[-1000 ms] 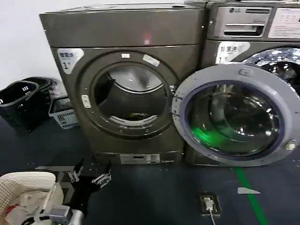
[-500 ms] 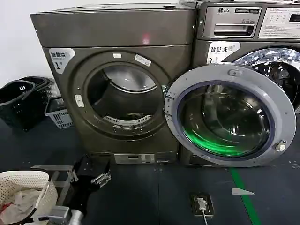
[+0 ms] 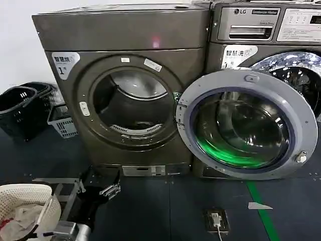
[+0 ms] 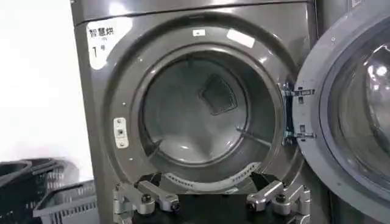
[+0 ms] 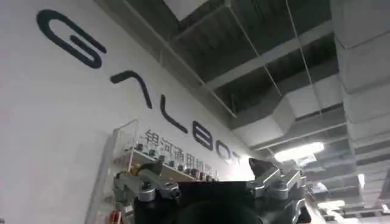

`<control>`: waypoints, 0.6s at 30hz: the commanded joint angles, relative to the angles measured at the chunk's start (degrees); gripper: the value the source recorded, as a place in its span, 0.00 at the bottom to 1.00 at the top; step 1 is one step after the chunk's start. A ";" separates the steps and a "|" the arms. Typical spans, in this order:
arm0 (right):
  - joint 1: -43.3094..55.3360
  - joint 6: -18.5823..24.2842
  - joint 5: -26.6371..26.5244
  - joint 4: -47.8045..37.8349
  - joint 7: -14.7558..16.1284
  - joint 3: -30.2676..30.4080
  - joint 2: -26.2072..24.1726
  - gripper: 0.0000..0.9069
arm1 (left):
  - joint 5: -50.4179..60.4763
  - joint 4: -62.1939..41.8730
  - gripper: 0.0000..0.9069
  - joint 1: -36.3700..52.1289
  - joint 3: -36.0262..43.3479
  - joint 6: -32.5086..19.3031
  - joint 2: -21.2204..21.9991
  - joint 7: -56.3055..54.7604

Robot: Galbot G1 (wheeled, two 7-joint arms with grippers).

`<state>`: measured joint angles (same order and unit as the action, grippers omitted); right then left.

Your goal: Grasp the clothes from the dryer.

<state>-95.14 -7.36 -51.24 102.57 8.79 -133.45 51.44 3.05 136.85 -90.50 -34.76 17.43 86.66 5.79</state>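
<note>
The dryer [image 3: 125,95] stands with its door [image 3: 248,123] swung fully open to the robot's right, partly covering the LG-branded machine [image 3: 266,30] beside it, so the porthole is unobstructed. The left gripper [image 3: 98,185] sits low in front of the dryer's base panel, well short of the porthole and below its lower rim; in the left wrist view its fingertips [image 4: 159,201] stand wide apart with nothing between them, and the camera looks straight into the drum. The right gripper [image 5: 210,189] points up toward a wall and ceiling, away from the work, jaws likewise spread and empty; it appears parked. The clothes [image 3: 145,124] show only as a faint pale-green trace low at the drum mouth in the head view; in the left wrist view the drum floor is hidden behind the gripper body, so their exact lie cannot be confirmed. A white basket [image 3: 22,201] holding pale laundry sits at the robot's left, and dark baskets [image 3: 22,108] stand beside the dryer. Judged step: approach, with the grasp not yet begun. The next move calls for raising the left gripper over the porthole's lower lip, reaching in along the drum floor, and closing on the fabric. The lip and the uncertain position of the soft garment are the points of risk.
</note>
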 commanded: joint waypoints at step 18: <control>-0.83 2.05 -0.31 0.64 0.38 -0.13 0.37 1.00 | 0.14 0.69 1.00 -0.11 0.24 0.39 -0.33 0.31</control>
<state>-95.87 -5.54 -51.47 102.89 9.18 -133.62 51.79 3.33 137.30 -90.84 -34.59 17.57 86.38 5.96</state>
